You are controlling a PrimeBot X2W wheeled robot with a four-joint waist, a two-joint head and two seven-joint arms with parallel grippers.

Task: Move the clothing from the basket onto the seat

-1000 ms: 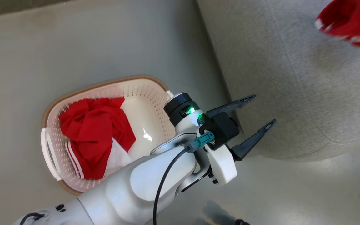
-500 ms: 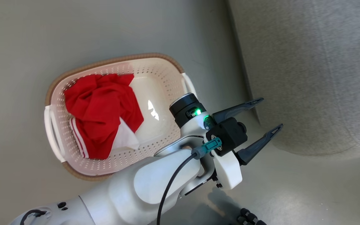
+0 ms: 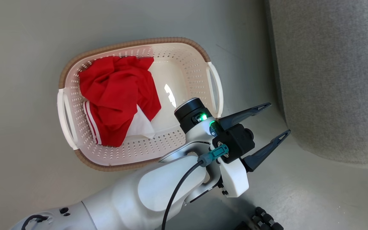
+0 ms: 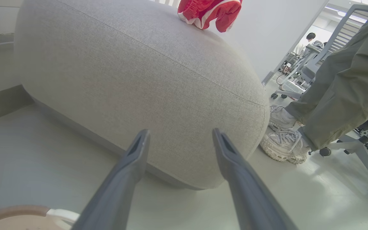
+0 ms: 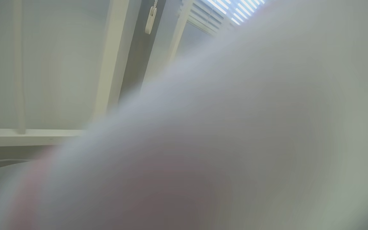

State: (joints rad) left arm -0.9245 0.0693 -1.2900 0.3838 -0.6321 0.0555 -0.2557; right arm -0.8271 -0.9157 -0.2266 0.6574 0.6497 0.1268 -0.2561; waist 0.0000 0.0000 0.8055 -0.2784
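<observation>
- While the left tool (image 3: 279,117) hangs with its two dark fingers spread wide and nothing between them, it sits above the floor (image 3: 27,32) between the basket (image 3: 133,43) and the seat (image 3: 331,80), fingertips aimed at the seat's rounded lower edge.
- Red clothing (image 3: 117,99) with white stripes lies crumpled in the basket's left half as the head view shows it, a white patch at its lower edge; the right half shows glossy cream plastic.
- The pale left forearm (image 3: 158,191), with a black cable (image 3: 177,195) looping along it, crosses over the basket's near right corner and hides part of the woven-look rim.
- In the left wrist view a seam runs across the grey seat, and a second red garment (image 4: 209,11) with white trim hangs from above over its far end.
- Just beside the seat's right end stand a person's pale sneaker (image 4: 283,143) and a grey-green trouser leg (image 4: 340,95); a wheeled chair base (image 4: 347,147) is behind them.
- One white basket handle (image 4: 62,214) peeks in at that view's lower left.
- The right tool has its fingers together; a blurred pale mass with a pink tinge sits close before its camera, so whether anything is pinched cannot be told.
- Window blinds and a cord pull (image 5: 151,16) show beyond the blur.
</observation>
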